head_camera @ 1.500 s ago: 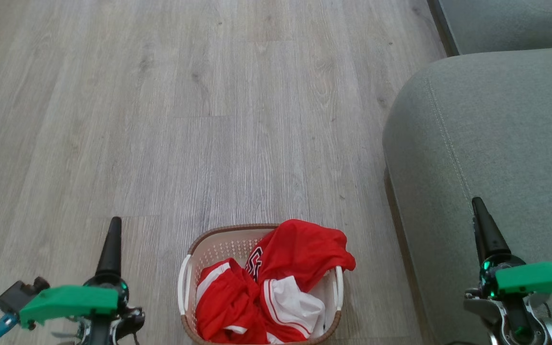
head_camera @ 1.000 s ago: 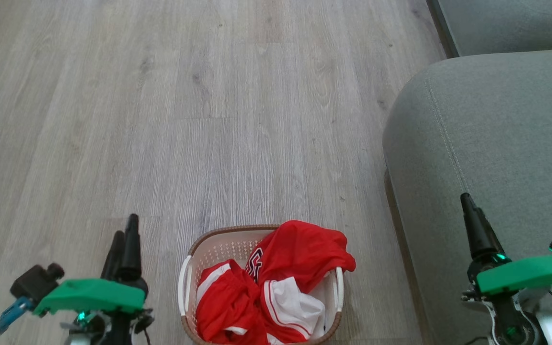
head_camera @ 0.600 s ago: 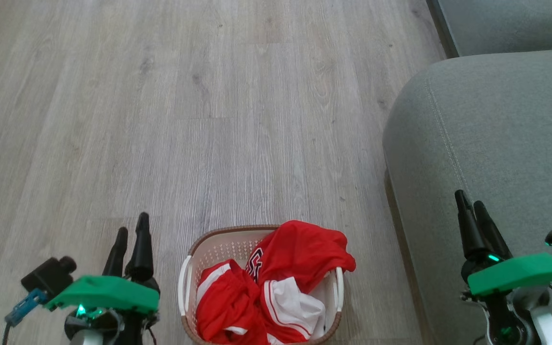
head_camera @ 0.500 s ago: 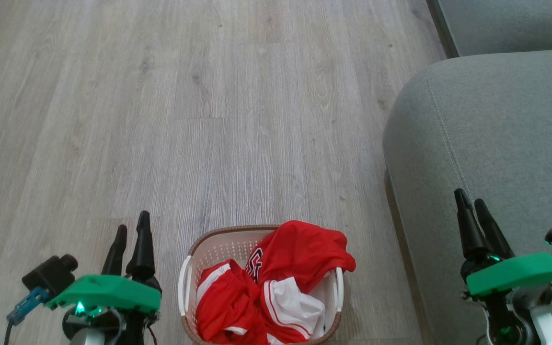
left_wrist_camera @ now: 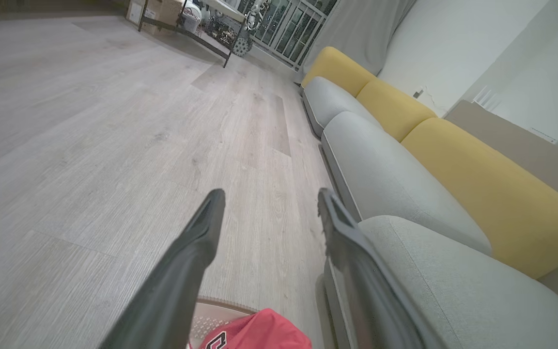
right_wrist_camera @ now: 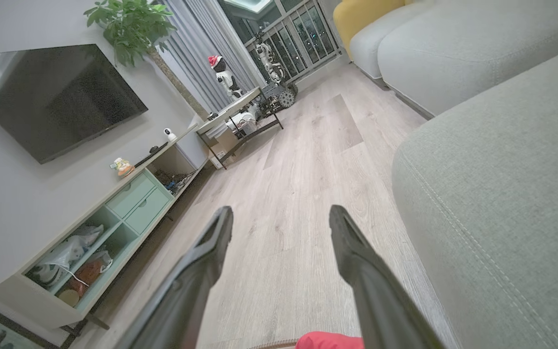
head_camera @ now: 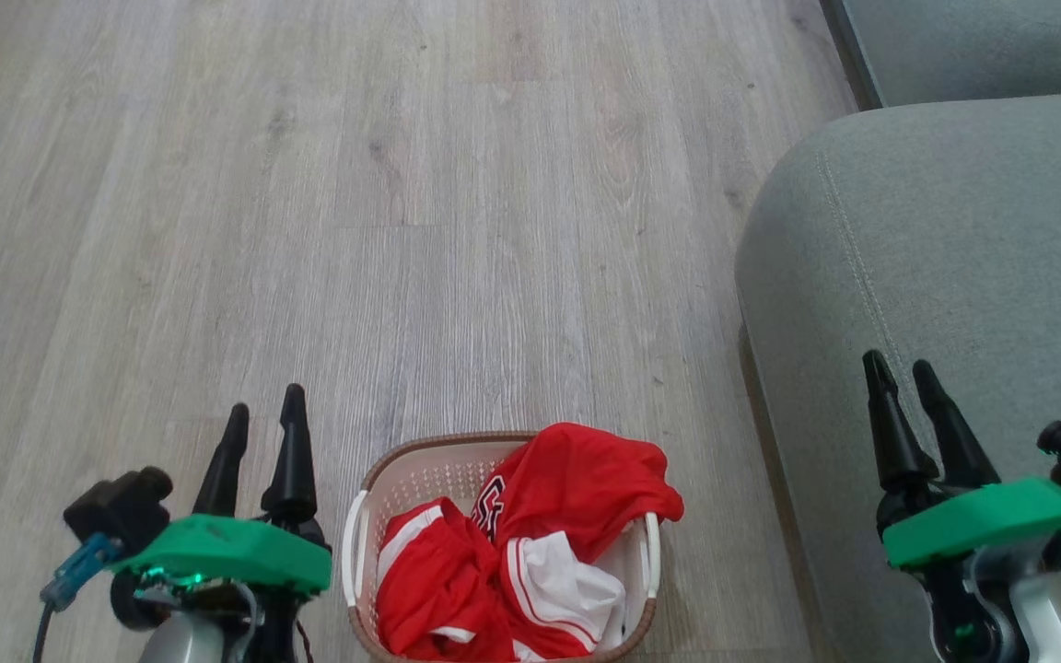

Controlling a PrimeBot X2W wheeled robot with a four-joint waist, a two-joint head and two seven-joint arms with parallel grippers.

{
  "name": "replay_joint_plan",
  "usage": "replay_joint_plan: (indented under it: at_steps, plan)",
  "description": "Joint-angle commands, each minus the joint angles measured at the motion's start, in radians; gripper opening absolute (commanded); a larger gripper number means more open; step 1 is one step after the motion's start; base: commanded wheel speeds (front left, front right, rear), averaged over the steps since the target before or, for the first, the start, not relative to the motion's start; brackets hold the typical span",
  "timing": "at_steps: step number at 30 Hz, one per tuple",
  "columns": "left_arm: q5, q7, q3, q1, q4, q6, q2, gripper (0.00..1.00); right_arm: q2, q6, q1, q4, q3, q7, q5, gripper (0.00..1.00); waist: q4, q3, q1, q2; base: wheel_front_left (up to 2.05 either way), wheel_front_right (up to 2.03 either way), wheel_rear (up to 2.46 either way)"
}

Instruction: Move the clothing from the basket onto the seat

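Both grippers are gaping wide, empty: left gripper [head_camera: 265,402] beside the basket [head_camera: 420,444], right gripper [head_camera: 899,362] over the seat [head_camera: 954,258]. Clothing [head_camera: 530,534] is lying heaped in basket. Best approach: dropping onto top red fold, avoiding rim. Vs earlier, wrists are rolled, left sitting nearer basket.

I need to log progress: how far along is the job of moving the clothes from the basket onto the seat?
Done: nothing yet; the seat is bare where visible. In hand: nothing; the left gripper and right gripper are both open and empty, one on either side of the basket. Left: all the red clothing, piled in the basket.
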Motion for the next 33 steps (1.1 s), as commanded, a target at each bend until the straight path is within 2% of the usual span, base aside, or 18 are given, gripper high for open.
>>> replay_joint_plan:
  at_steps: [1,33]
  plan:
    - [0.032,-0.017,0.016,-0.051,-0.042,0.008,0.013,1.0,-0.028,0.0,-0.056,-0.045,0.015,-0.014,-0.029,1.0,0.0,0.0,0.0,0.0,0.0,0.0,0.0]
    - [0.413,-0.111,-0.045,-0.064,-0.11,0.066,0.016,1.0,-0.065,0.0,-0.068,-0.083,0.056,-0.108,-0.358,1.0,-0.001,0.008,0.0,0.0,0.0,0.0,0.0]
